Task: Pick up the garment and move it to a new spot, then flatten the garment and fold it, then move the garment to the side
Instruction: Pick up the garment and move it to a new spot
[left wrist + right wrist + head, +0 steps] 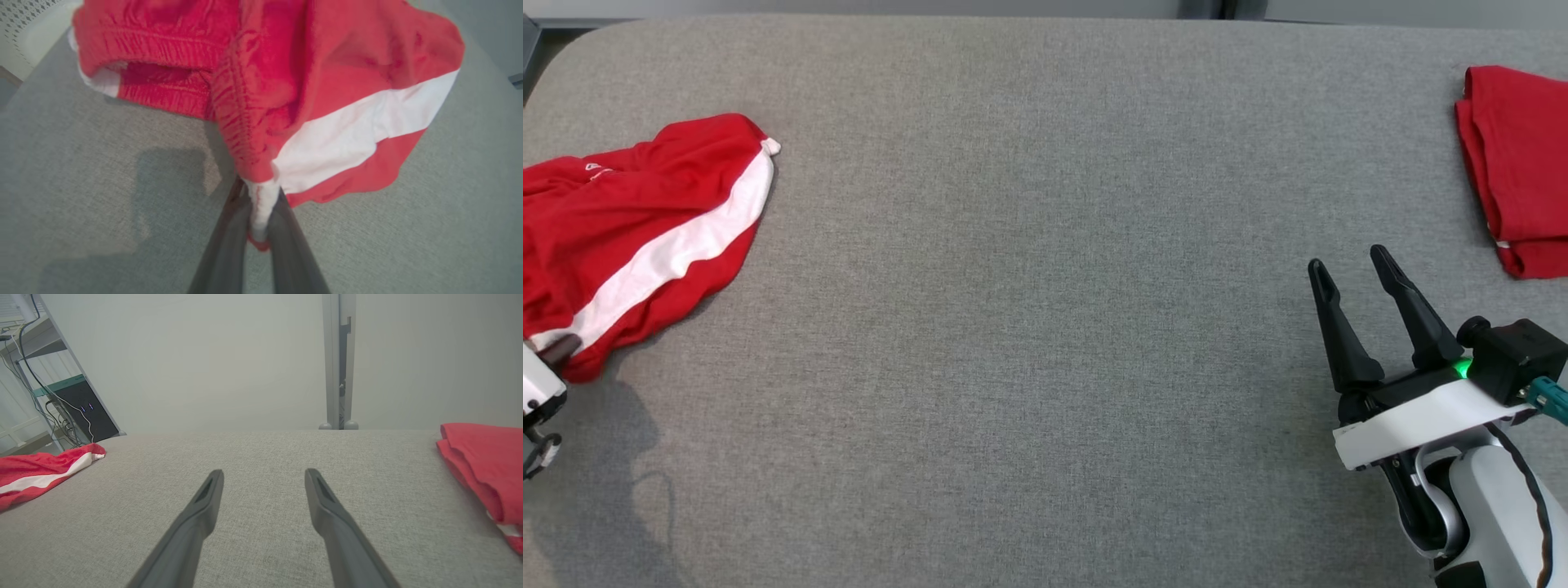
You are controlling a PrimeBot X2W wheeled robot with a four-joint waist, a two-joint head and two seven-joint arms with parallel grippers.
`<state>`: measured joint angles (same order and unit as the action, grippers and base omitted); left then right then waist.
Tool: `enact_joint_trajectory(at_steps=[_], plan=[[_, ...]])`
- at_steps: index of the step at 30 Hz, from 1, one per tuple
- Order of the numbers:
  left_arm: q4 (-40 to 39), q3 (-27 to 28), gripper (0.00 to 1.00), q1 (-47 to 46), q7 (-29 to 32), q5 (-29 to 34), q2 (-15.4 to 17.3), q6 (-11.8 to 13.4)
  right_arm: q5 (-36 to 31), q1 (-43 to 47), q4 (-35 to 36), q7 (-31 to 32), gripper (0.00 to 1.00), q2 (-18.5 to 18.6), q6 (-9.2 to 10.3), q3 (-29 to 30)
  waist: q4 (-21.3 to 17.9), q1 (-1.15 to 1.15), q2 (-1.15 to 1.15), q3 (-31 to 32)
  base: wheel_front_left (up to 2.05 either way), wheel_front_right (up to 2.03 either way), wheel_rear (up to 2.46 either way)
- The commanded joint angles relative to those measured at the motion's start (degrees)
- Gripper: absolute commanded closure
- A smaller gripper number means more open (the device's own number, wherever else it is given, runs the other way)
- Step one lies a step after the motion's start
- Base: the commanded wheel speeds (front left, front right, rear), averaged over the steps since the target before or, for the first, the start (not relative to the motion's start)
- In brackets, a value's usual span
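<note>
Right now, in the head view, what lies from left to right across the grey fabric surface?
Crumpled red shorts with a white side stripe, open right gripper with two dark fingers, folded red garment.

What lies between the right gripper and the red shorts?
Just bare grey surface, seen in the head view, from right gripper to red shorts.

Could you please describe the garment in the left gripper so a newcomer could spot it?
On the grey table, look far left: crumpled red shorts lie there, pinched by the left gripper. Unlike the folded red garment at far right, they carry a broad white stripe.
</note>
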<state>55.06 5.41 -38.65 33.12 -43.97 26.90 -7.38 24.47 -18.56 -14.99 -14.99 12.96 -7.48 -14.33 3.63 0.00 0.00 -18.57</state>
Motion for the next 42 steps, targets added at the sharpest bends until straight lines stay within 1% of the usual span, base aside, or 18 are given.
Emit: enact_joint_trajectory(at_steps=[1, 5, 11, 12, 14, 20, 28, 34, 35, 39, 42], plan=[[-0.54, -0.22, 1.0, 0.26, -0.58, -0.05, 0.74, -0.06, 0.14, 0.06, 0.02, -0.29, 0.0, 0.31, -0.05, -0.02, -0.1, 0.0, 0.0, 0.73, 0.0, 0.0, 0.0], [-2.9, -2.23, 1.0, 0.97, -0.79, 0.35, 1.25, -0.1, 0.28, 0.8, -0.29, -0.29, 0.0, -0.24, -0.05, -0.15, -0.38, 0.0, 0.0, 2.82, 0.0, 0.0, 0.0], [-10.4, -6.25, 1.0, 2.32, 0.28, 0.75, 4.29, -0.11, 0.79, 2.2, -0.8, -0.29, 0.0, -1.13, -0.05, 0.04, -1.03, 0.0, 0.0, 6.64, 0.0, 0.0, 0.0], [-10.4, -6.25, 1.0, 2.32, 0.28, 0.75, 4.29, -0.11, 0.79, 2.2, -0.8, -0.29, 0.0, -1.13, -0.05, 0.04, -1.03, 0.0, 0.0, 6.64, 0.0, 0.0, 0.0], [-13.24, -7.6, 1.0, 2.8, 1.52, 0.83, 5.21, -0.11, 0.96, 3.09, -1.1, -0.29, 0.0, -1.39, -0.05, 0.21, -1.33, 0.0, 0.0, 7.91, 0.0, 0.0, 0.0], [-24.76, -11.97, 1.0, 4.57, 6.68, 0.33, 7.48, -0.12, 1.57, 4.73, -1.27, -0.29, 0.0, -2.52, -0.05, 1.17, -2.58, 0.0, 0.0, 10.8, 0.0, 0.0, 0.0], [-41.64, -17.11, 1.0, 5.74, 13.29, 1.83, 7.89, 0.23, 1.72, 6.01, -1.08, -0.29, 0.0, -3.58, -0.05, 2.04, -6.35, 0.0, 0.0, 13.3, 0.0, 0.0, 0.0], [-49.02, -22.46, 1.0, 2.52, 17.58, 3.51, 5.76, 0.25, 1.7, 5.96, -1.2, -0.29, 0.0, -4.14, -0.05, 2.21, -10.58, 0.0, 0.0, 15.03, 0.0, 0.0, 0.0], [-50.24, -24.44, 1.0, 0.87, 18.48, 3.92, 4.46, 0.17, 1.69, 5.94, -1.16, -0.29, 0.0, -4.22, -0.05, 2.44, -11.96, 0.0, 0.0, 15.41, 0.0, 0.0, 0.0], [-50.69, -28.55, 1.0, -3.96, 19.35, 4.66, 0.36, 0.04, 1.77, 5.77, -1.12, -0.29, 0.0, -4.33, -0.05, 2.95, -14.14, 0.0, 0.0, 15.34, 0.0, 0.0, 0.0], [-49.94, -31.49, 1.0, -8.11, 18.61, 5.17, -2.92, 0.02, 1.79, 5.4, -1.04, -0.29, 0.0, -4.37, -0.05, 3.51, -15.48, 0.0, 0.0, 15.03, 0.0, 0.0, 0.0]])
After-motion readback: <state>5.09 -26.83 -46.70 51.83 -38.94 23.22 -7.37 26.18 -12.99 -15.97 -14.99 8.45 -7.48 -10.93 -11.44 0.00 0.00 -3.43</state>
